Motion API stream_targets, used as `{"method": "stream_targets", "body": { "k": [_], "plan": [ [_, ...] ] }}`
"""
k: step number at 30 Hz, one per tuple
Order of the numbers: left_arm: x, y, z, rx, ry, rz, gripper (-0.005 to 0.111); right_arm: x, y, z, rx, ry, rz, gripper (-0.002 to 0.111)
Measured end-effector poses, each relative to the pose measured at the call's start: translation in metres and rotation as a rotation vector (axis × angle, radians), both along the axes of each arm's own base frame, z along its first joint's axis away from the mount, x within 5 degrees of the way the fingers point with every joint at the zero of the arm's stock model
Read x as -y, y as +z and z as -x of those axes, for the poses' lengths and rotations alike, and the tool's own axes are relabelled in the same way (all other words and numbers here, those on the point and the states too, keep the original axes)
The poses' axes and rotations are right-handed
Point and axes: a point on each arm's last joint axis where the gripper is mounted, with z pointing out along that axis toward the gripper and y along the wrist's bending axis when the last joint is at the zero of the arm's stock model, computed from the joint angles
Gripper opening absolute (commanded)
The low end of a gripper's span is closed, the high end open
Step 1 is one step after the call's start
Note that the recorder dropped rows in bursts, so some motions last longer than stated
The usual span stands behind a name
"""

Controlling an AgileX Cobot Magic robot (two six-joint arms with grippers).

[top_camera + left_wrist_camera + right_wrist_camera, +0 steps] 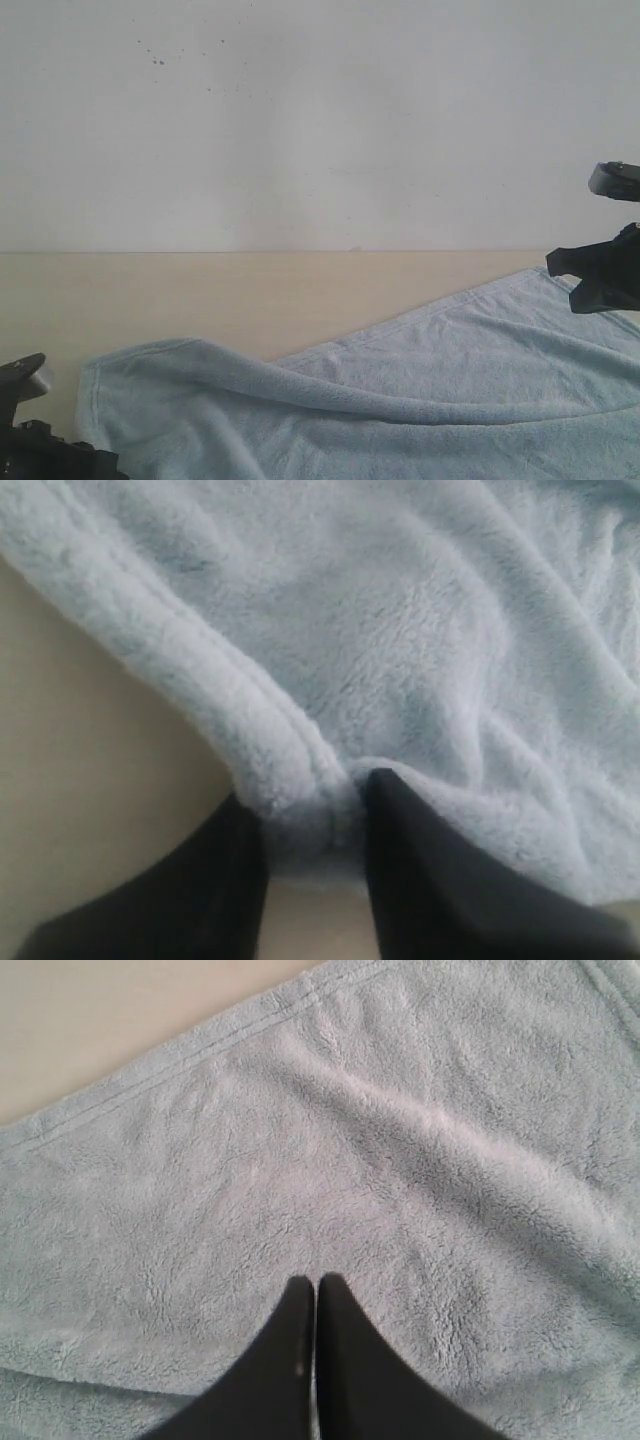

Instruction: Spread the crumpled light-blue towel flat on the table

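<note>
Your left gripper looks pinched on the towel hem; your right gripper sits closed, empty, over it.

left gripper, right gripper: black tapered fingers (matte)

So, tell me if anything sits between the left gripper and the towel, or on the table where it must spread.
Nothing visible does. The left gripper has a hem fold of the towel between its fingers, touching it. The table beyond the cloth shows no other objects.
</note>
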Motion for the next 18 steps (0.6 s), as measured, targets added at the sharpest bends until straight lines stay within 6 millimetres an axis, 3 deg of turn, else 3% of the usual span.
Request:
{"method": "stream_targets", "body": {
  "k": [1, 8, 12, 18],
  "plan": [
    [0.002, -0.002, -0.001, -0.009, 0.001, -0.008, 0.004, 0.0, 0.0, 0.0, -0.002, 0.001, -0.001, 0.0],
    [-0.005, 0.0, -0.001, -0.038, 0.027, -0.134, 0.004, 0.0, 0.0, 0.001, -0.008, 0.005, -0.003, 0.0],
    [-0.013, 0.004, 0.009, -0.054, 0.066, -0.207, 0.004, -0.001, 0.0, 0.001, -0.011, 0.007, -0.005, 0.0],
    [-0.046, 0.014, 0.028, -0.032, 0.22, -0.285, 0.004, -0.002, -0.001, 0.002, -0.025, 0.016, -0.011, 0.0]
  ]
}}
